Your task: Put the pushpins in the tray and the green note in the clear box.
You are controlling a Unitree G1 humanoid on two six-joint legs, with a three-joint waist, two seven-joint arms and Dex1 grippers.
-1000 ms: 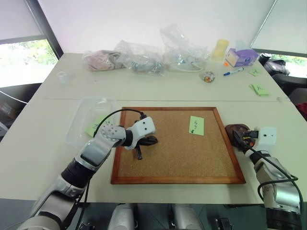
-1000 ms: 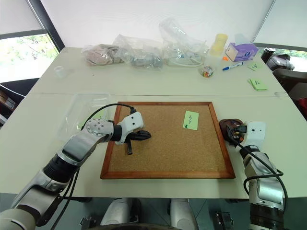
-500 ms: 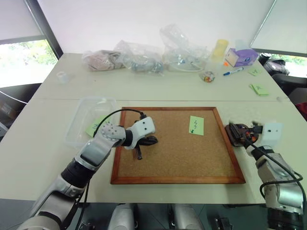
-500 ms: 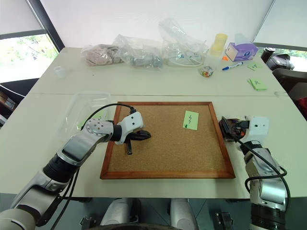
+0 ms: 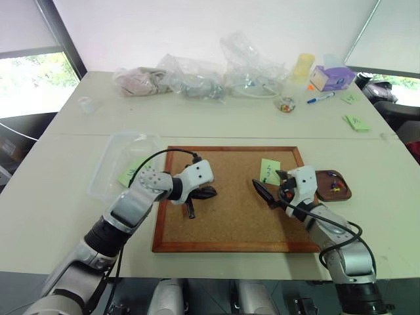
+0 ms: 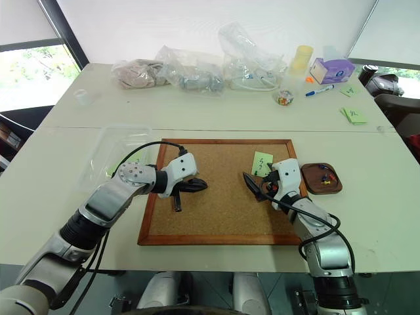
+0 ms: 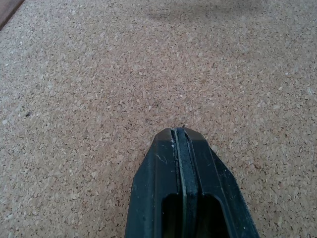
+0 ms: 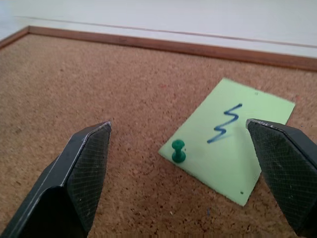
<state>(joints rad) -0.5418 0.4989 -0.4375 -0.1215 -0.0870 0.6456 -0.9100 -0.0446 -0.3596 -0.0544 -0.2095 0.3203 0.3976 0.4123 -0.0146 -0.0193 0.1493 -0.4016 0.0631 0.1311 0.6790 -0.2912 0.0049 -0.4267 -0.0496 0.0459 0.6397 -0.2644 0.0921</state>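
Green note (image 8: 233,136) partly behind wide-open right gripper (image 8: 190,163); left gripper (image 7: 179,139) pressed closed, empty

Surface: pale counter (image 5: 59,197), a seam running across its middle.
Centre: wood-framed corkboard (image 5: 230,246) lying flat on the counter.
Right of corkboard: dark brown tray (image 5: 333,185), just beside the frame, small pushpins (image 5: 335,188) in it.
Left of corkboard: clear box (image 5: 121,164), just beside the frame.
Upper centre: row of wrinkled plastic bags (image 5: 190,79).
Upper right: yellowish cup (image 5: 302,65), purple tissue box (image 5: 330,77), blue pen (image 5: 319,98), small jar (image 5: 284,105), two green notes (image 5: 354,121).
Upper left: small clear cup (image 5: 85,105).
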